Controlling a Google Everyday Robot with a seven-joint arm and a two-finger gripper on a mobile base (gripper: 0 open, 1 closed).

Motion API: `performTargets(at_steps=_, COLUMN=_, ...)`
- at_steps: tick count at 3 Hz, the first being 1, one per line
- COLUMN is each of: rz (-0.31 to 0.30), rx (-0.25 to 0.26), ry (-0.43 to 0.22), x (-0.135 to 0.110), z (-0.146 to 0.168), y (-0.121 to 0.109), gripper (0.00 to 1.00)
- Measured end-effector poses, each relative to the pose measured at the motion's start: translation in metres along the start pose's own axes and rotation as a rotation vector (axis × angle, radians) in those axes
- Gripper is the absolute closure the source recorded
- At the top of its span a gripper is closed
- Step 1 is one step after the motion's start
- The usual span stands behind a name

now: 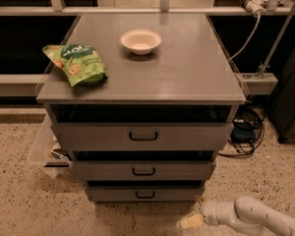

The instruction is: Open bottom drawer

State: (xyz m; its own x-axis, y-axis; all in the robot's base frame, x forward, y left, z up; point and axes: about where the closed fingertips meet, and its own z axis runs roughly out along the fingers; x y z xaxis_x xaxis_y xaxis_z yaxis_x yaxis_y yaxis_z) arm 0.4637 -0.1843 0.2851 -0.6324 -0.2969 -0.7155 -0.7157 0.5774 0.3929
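The bottom drawer (145, 193) is the narrowest grey front, lowest of three on the cabinet, closed, with a small black loop handle (145, 194). Above it sit the mid-sized drawer (143, 170) and the widest top drawer (143, 136), both closed. My gripper (187, 223) is low at the bottom right, just above the floor, right of and below the bottom drawer's handle and apart from it. The white arm (255, 218) comes in from the right edge.
A green snack bag (76, 64) and a white bowl (141, 41) lie on the cabinet top (187, 68). A clear bin (45, 149) stands left of the cabinet. Cables (246, 129) lie on the speckled floor at right, beside a dark cabinet (292, 97).
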Motion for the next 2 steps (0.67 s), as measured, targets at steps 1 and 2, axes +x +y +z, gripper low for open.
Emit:
performTargets(at_steps=1, rz=-0.049, rx=0.018, ry=-0.044, x=0.004, z=0.019, y=-0.012, gripper=0.0)
performTargets(at_steps=2, rz=-0.093, rx=0.023, ry=-0.102, x=0.001, z=0.043, y=-0.036, gripper=0.0)
